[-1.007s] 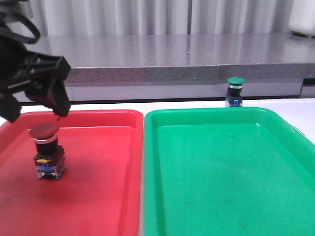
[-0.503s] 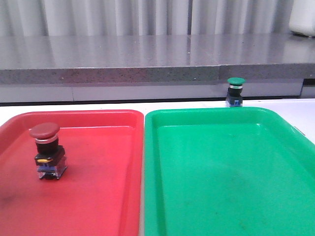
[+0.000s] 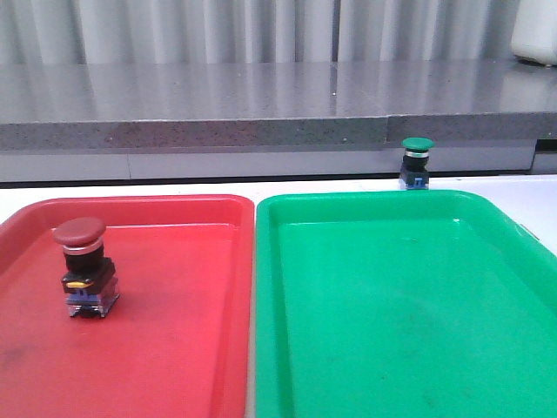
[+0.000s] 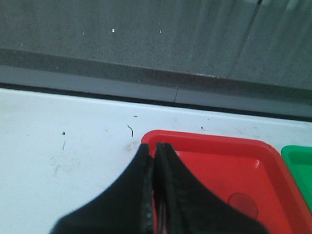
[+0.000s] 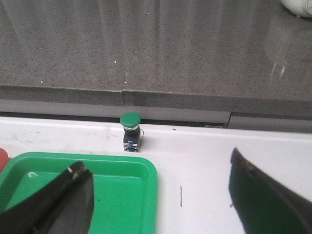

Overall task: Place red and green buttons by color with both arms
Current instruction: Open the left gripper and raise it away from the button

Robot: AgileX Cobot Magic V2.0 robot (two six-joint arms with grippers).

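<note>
Your left gripper (image 4: 155, 195) is pressed together, right gripper (image 5: 161, 195) spread wide (both empty); dark-red mushroom-cap button (image 3: 83, 267) stands in the red plastic tray (image 3: 174, 331), green-capped button (image 3: 416, 162) on the white desk (image 3: 174, 186) behind the green plastic tray (image 3: 392, 331).

Both trays run off the front view: the red tray (image 3: 174, 348) at 9 and 6 o'clock, the green tray (image 3: 392, 348) at 3 and 6 o'clock. Neither arm appears there.
</note>
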